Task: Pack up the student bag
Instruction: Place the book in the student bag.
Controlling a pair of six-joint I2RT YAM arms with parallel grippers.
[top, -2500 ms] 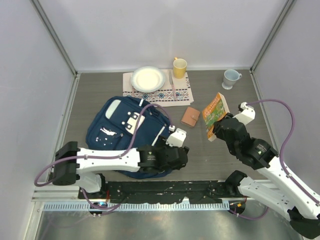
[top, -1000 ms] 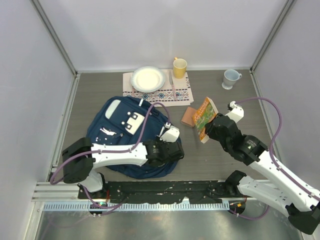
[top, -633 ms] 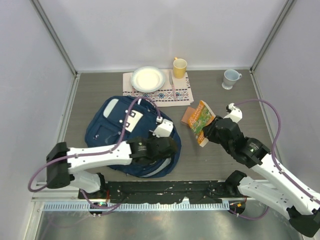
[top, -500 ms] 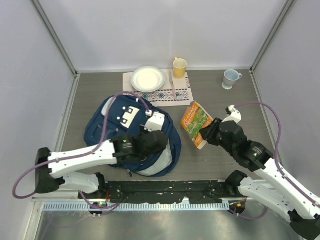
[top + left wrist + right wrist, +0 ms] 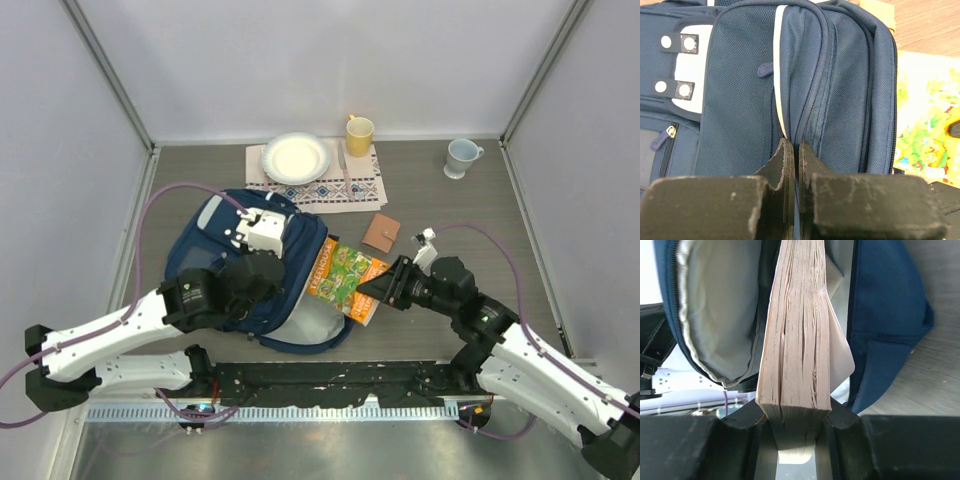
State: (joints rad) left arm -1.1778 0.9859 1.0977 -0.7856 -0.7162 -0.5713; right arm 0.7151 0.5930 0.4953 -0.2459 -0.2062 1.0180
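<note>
The step in hand looks like sliding the book (image 5: 797,340) into the student bag (image 5: 300,245). The right fingers (image 5: 752,425) are clamped on the book's near end, its page edges between them. Its far end reaches straight ahead of them into the pale lining (image 5: 715,315) of the open mouth. The left fingers (image 5: 786,160) are pinched shut on a fold of the bag's navy top flap, which seems to lift that flap and hold the mouth wide. To do this well, I judge the right fingers should push along the book's own length and hold it level with the gap, so that its leading corners do not catch the zip edge or bunch the lining. The left fingers should hold the flap up until the book is well inside. The bag lies on the worktop, front pockets up, under the left fingers and just ahead of the right fingers. Its long axis runs on away beyond the right fingers, and its mouth points back at them.
</note>
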